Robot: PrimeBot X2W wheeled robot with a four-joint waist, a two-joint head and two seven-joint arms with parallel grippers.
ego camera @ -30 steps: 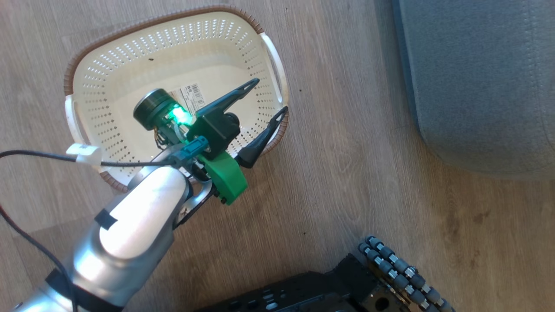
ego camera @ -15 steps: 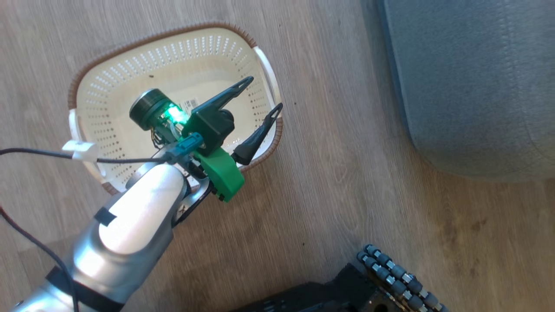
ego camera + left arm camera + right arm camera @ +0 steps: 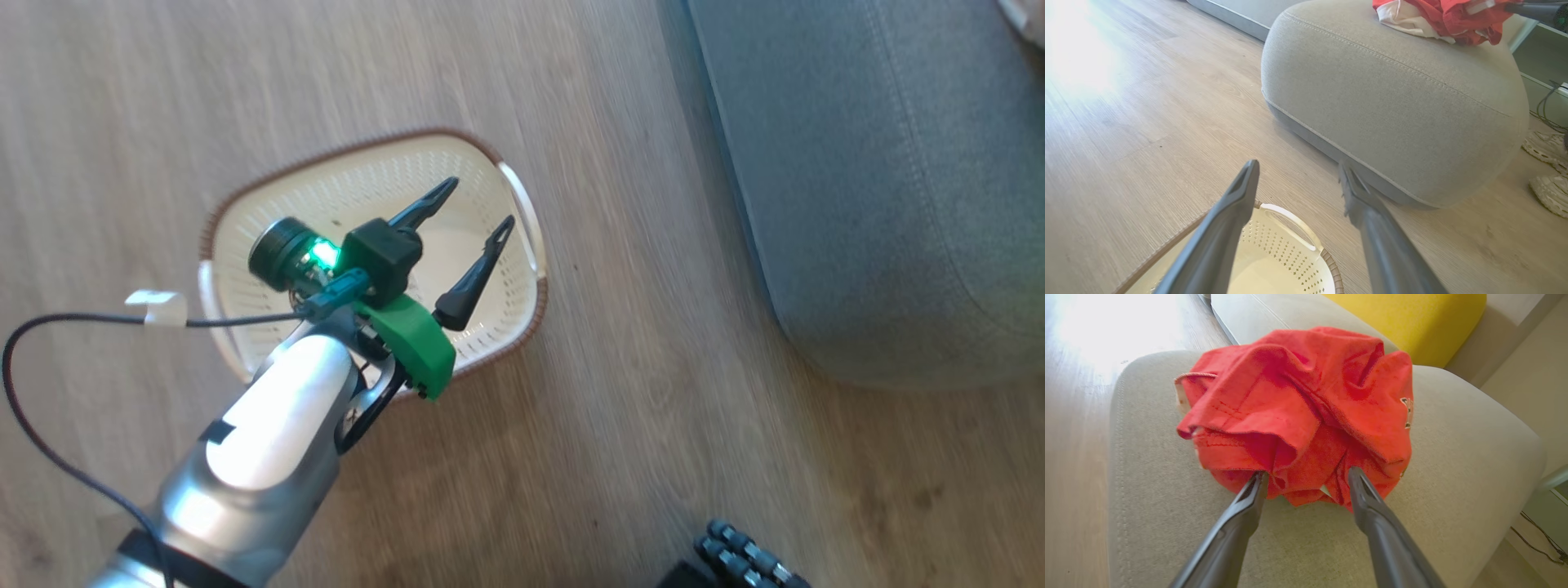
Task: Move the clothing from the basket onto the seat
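The red clothing (image 3: 1306, 408) lies bunched on top of the grey seat (image 3: 1453, 457). My right gripper (image 3: 1307, 473) is open, its fingertips at the near edge of the pile with a fold of fabric lying loose between them. In the left wrist view the clothing (image 3: 1449, 18) shows on the seat (image 3: 1392, 110), white panel at its left. The cream basket (image 3: 522, 212) stands on the wooden floor left of the seat (image 3: 882, 188), with no fabric inside. My left gripper (image 3: 480, 202) hangs open above the basket, holding nothing. Its fingers (image 3: 1299, 167) point over the basket's rim (image 3: 1331, 261) toward the seat.
A yellow cushion (image 3: 1412, 322) sits behind the clothing. Pale shoes (image 3: 1547, 171) and a cable (image 3: 1543, 110) lie on the floor beyond the seat's end. My wheeled base (image 3: 747, 563) shows at the bottom edge. Bare wooden floor separates the basket and the seat.
The head camera has shifted, so the basket sits lower and smaller and more floor shows beyond it. My left gripper stays open over the basket.
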